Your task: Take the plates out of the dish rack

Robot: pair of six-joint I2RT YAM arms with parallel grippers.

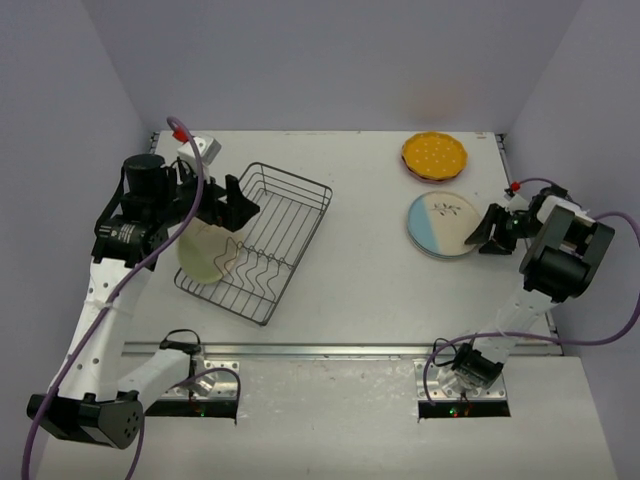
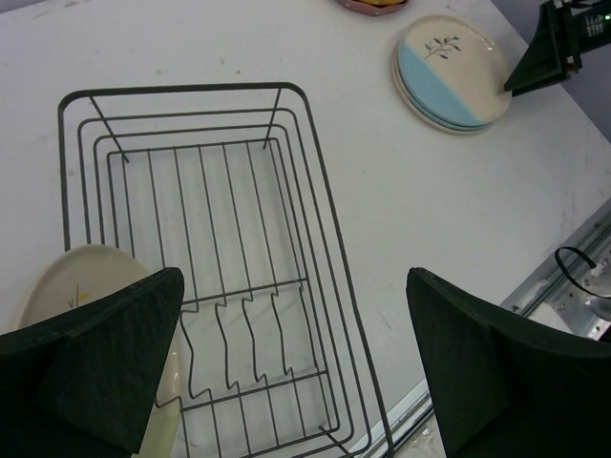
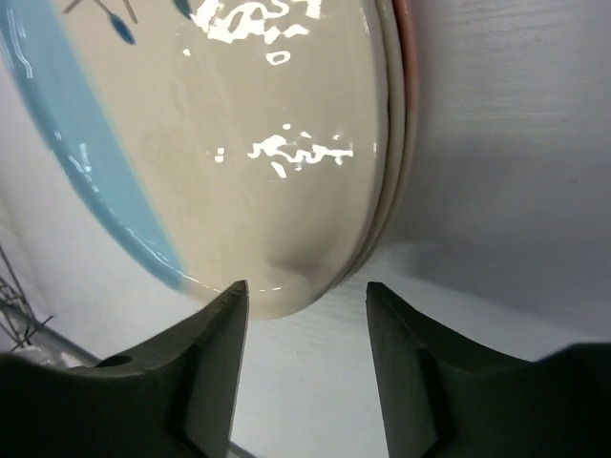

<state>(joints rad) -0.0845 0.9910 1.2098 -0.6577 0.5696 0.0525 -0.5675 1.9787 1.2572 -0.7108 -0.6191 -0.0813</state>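
Observation:
The dish rack (image 1: 290, 215) stands at the table's left, and one pale green-cream plate (image 1: 203, 252) leans upright at its near left end. My left gripper (image 1: 232, 205) hovers open over that end. In the left wrist view the plate (image 2: 76, 281) shows beside the left finger, with the rack's (image 2: 323, 239) wavy dividers bare between the jaws. On the right, a cream-and-blue plate (image 1: 443, 223) tops a flat stack. My right gripper (image 1: 485, 235) stands open at its right rim. The plate's (image 3: 239, 143) edge lies just past the spread fingertips of the right gripper (image 3: 305, 286), ungripped.
An orange-yellow dotted plate (image 1: 434, 153) rests on a pink one at the back right. A pink rim (image 3: 410, 76) shows under the cream-and-blue stack. A metal rail (image 1: 340, 350) runs along the near table edge. Grey walls close in the back and both sides.

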